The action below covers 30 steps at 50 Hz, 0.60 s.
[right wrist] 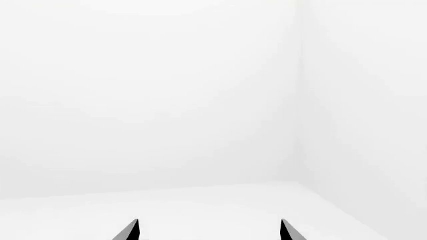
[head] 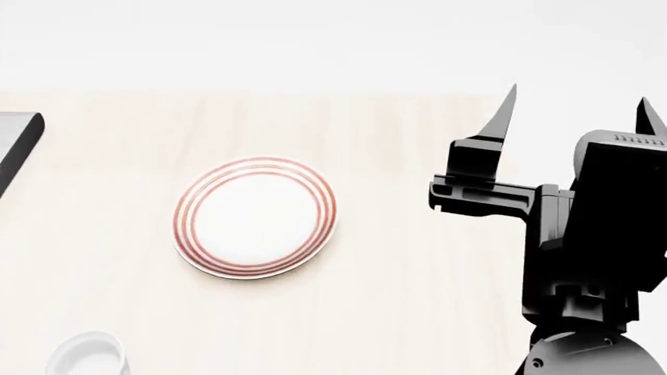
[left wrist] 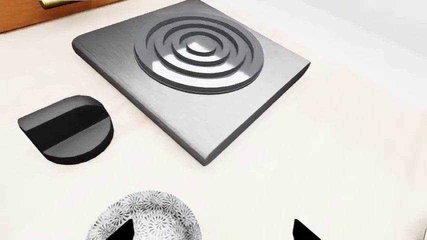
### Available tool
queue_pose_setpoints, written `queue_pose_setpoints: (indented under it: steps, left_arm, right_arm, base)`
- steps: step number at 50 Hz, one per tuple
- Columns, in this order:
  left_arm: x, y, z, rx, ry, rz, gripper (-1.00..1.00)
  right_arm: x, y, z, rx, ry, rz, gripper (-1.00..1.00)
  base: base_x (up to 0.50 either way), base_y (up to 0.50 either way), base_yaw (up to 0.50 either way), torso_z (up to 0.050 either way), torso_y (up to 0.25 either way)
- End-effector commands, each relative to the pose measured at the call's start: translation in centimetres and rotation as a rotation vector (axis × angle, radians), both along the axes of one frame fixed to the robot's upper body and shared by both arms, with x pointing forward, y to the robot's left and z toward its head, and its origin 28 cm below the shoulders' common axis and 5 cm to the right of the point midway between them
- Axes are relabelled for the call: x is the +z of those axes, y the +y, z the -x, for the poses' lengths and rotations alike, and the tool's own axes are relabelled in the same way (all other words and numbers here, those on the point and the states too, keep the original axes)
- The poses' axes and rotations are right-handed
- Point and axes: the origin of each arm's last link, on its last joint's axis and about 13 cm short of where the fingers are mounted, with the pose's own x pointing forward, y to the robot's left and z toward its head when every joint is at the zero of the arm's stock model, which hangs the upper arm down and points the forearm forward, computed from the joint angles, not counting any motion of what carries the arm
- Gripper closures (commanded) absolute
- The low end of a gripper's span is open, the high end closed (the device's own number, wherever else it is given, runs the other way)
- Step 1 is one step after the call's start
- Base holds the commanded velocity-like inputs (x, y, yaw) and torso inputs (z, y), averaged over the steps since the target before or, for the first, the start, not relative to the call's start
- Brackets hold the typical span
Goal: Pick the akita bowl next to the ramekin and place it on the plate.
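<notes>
Head view: ramekin (head: pixel 89 355) cut off | left pincer (left wrist: pixel 212 231) spread, bowl (left wrist: pixel 150 217) seemingly untouched | right pincer (head: pixel 576 121) spread

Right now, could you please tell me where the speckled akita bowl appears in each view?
Left wrist: akita bowl at the frame edge, by one fingertip of the open left gripper.
Head: not in it.
Right wrist: not in it.
Shared landmark: grey burner slab, whose corner seems to show at the head view's left edge.
</notes>
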Motion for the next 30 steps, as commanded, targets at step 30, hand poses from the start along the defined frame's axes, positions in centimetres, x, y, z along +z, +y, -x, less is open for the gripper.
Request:
queue_pose_setpoints:
  steps: [30]
  left_arm:
    - [-0.1, -0.02, 0.17, -0.036, 0.026, -0.022, -1.0]
  right_arm:
    - [0.0, -0.02, 0.0, 0.0, -0.001, 0.0, -1.0]
  base:
    - [0.0, 0.0, 0.0, 0.0, -0.027]
